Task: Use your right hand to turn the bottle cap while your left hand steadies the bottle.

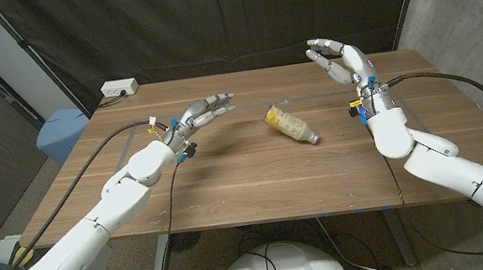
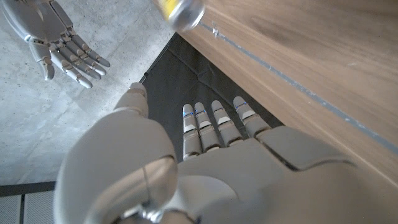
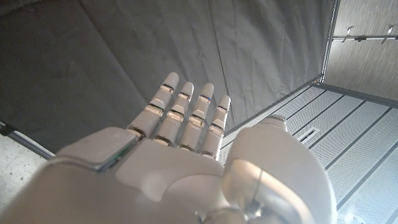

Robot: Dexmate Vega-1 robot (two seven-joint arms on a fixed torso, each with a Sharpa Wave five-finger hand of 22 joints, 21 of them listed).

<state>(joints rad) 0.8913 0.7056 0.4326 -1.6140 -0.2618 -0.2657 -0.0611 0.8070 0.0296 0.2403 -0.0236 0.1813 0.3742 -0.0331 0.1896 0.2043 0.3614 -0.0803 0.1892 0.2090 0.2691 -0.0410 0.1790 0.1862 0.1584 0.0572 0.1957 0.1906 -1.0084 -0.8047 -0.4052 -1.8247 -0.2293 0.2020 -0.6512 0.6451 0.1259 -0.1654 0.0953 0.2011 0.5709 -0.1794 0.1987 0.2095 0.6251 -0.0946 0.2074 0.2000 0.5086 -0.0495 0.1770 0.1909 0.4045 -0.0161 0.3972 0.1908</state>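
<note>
Lying on its side near the middle of the wooden table (image 1: 229, 184): a small bottle (image 1: 289, 124) with yellowish contents, its narrow cap end (image 1: 314, 137) pointing toward the robot's right and the near edge. Hovering to the bottle's left, apart from it, the left hand (image 1: 204, 114), fingers stretched out close together toward the bottle, holding nothing. Raised above the table's far right part, the right hand (image 1: 339, 58), fingers close together and lightly curled, holding nothing, well apart from the bottle. Nothing between either hand and the bottle. Sitting at the table's far left corner, a white power strip (image 1: 119, 89). Standing on the floor just beyond that corner, a light blue bin (image 1: 61, 132). Hanging behind the table, a dark curtain (image 1: 225, 14). In the left wrist view, the bottle's base (image 2: 179, 10) beyond the fingertips (image 2: 217, 118).
</note>
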